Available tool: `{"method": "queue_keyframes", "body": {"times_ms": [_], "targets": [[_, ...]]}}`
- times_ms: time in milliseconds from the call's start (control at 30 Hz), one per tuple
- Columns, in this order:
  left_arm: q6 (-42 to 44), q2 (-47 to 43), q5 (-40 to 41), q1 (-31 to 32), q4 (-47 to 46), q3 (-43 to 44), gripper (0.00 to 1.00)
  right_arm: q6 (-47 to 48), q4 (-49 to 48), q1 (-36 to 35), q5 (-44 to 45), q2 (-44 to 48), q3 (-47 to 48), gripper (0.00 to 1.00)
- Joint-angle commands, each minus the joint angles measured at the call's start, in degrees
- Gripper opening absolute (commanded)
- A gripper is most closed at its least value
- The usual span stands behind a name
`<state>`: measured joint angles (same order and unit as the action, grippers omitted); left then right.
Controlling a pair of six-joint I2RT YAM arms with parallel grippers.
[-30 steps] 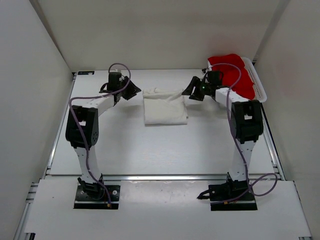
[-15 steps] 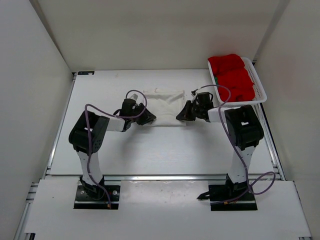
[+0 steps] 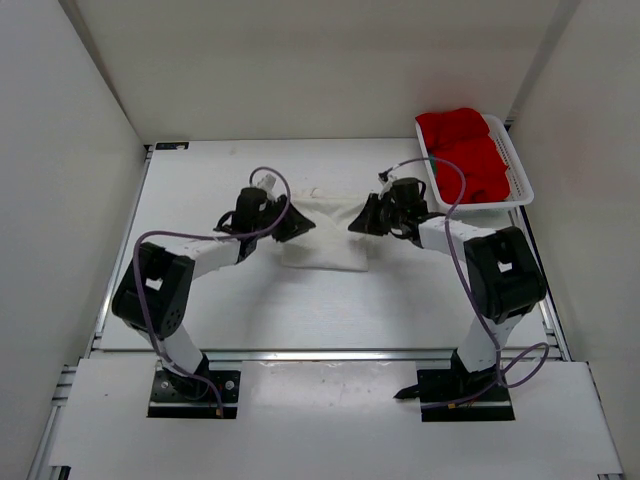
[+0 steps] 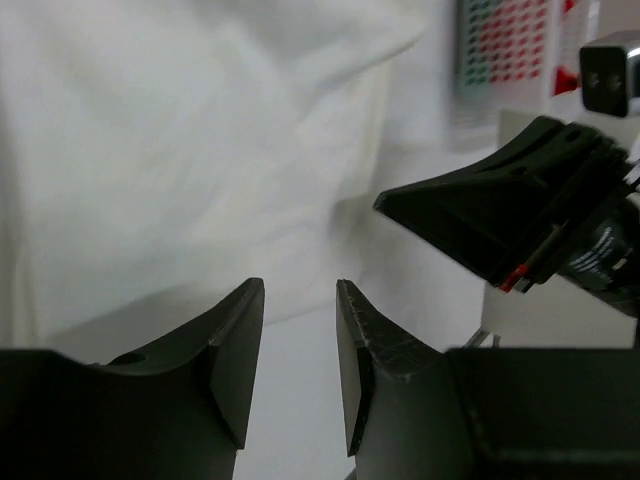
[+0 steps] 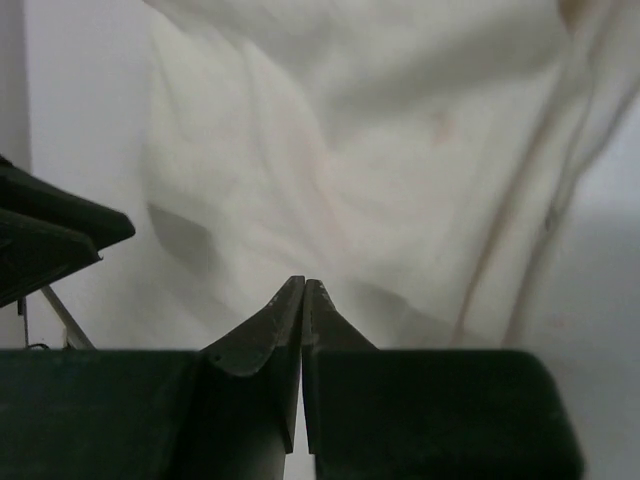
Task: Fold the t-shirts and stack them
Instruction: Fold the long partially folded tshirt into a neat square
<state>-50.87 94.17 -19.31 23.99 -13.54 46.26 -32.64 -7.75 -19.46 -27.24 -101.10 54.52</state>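
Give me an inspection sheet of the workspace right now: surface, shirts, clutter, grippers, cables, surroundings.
Surface: white table, flat, no stains seen.
Job's things: cream-white t-shirt rumpled mid-table between the arms; red t-shirt piled in the basket at far right.
Clutter: nothing seen.
Grippers: left gripper open at the shirt's left edge, nothing between its fingers; right gripper shut at the right edge.
Cables: purple cables loop along both arms.
Surroundings: plain white walls.

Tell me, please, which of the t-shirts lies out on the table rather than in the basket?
The cream-white t-shirt, lying on the table in the middle; the red t-shirt is piled in the white basket at the far right corner.
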Motion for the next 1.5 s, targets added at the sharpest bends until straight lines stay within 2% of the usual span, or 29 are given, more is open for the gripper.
{"method": "queue_keyframes", "body": {"times_ms": [0,100,200,367,567,733,833,867,933,967,1000,1100,1167,1267,1367,1467], "targets": [[1.0,5.4,-2.0,-2.6,0.7,10.5,0.44,2.3,-1.1,1.8,-0.5,-2.2,6.7,0.01],[-0.3,14.5,-5.8,-5.8,3.1,19.0,0.43,0.5,-0.5,3.4,-4.6,-9.0,13.7,0.00],[1.2,21.5,-6.3,-7.3,6.9,25.9,0.43,0.0,0.4,4.5,-5.2,-14.7,17.7,0.00],[0.2,28.3,-6.4,-10.9,5.3,33.3,0.43,-1.1,2.5,7.1,-7.1,-21.8,25.5,0.00],[1.9,34.8,-5.8,-11.7,11.1,44.0,0.43,0.1,7.7,7.9,-9.5,-29.6,36.8,0.00],[0.9,33.5,-7.9,-13.0,7.7,40.1,0.45,0.1,9.4,7.8,-10.5,-31.1,38.4,0.00],[1.9,27.6,-5.8,-14.1,5.6,35.6,0.50,0.6,10.6,8.0,-11.3,-29.7,39.6,0.04],[2.8,26.4,-4.9,-14.7,5.8,34.1,0.54,1.3,11.9,8.0,-11.4,-28.4,40.1,0.08],[5.3,21.7,-0.2,-15.2,7.0,30.5,0.60,3.5,13.4,7.3,-10.3,-25.4,40.3,0.26],[7.5,20.5,1.4,-15.2,8.2,29.4,0.64,3.9,13.6,7.0,-9.5,-22.7,39.7,0.31],[8.9,19.3,3.6,-15.2,10.3,29.5,0.66,4.6,13.4,6.8,-8.3,-21.3,38.2,0.41],[16.6,18.4,8.0,-13.9,16.3,28.6,0.75,4.4,9.0,5.8,-5.9,-12.7,29.6,0.58],[18.2,18.8,6.8,-12.8,16.4,26.4,0.77,3.1,4.1,5.2,-5.3,-5.2,22.5,0.63],[20.5,21.0,2.9,-11.5,15.6,24.6,0.78,0.7,-3.2,4.9,-4.7,3.1,10.7,0.64],[24.1,23.7,2.5,-7.8,17.5,26.9,0.72,-0.9,-7.8,4.8,-5.3,7.9,0.6,0.64],[24.9,26.9,2.1,-5.3,18.6,30.6,0.66,-2.4,-11.2,3.3,-8.6,9.7,-3.7,0.63]]}}
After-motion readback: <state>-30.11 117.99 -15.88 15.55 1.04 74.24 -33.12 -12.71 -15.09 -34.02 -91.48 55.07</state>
